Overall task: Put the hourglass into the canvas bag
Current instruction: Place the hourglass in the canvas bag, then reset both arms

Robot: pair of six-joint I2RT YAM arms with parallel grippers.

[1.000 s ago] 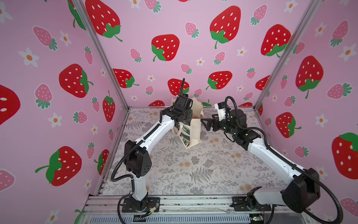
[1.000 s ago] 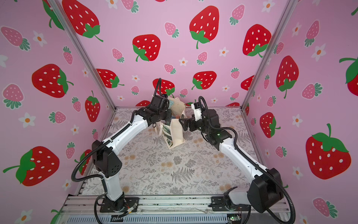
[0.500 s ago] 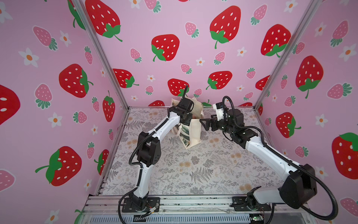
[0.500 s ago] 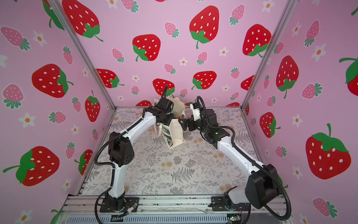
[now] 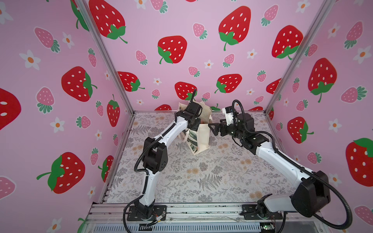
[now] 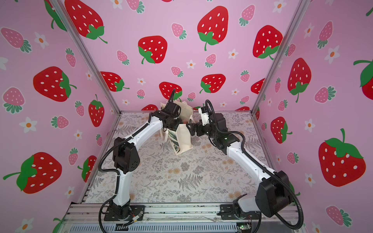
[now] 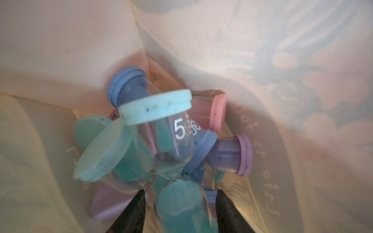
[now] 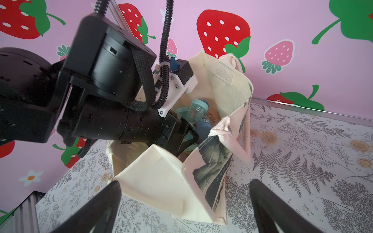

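Note:
The cream canvas bag (image 5: 201, 139) (image 6: 183, 139) stands open at the back of the table. My left gripper (image 7: 180, 193) reaches down inside it; in both top views only its wrist (image 5: 191, 117) shows above the rim. Between its fingers lies an hourglass (image 7: 171, 151) with teal sand, a pale blue cap and a "5", blurred. A narrow gap shows on each side, so the jaws stand open. My right gripper (image 5: 212, 129) (image 8: 185, 181) is wide open beside the bag's plain side panel (image 8: 157, 181), holding nothing.
Several other hourglasses lie in the bag's bottom: a blue-capped one (image 7: 125, 86), a pink one (image 7: 218, 113), a purple one (image 7: 242, 155). A cream handle (image 8: 244, 141) hangs over the printed front. The floral table cover (image 5: 201, 181) runs to pink strawberry walls (image 5: 171, 60).
My left arm has reached down deeper into the bag and its jaws have widened off the hourglass. My right gripper has stayed where it was by the bag's side.

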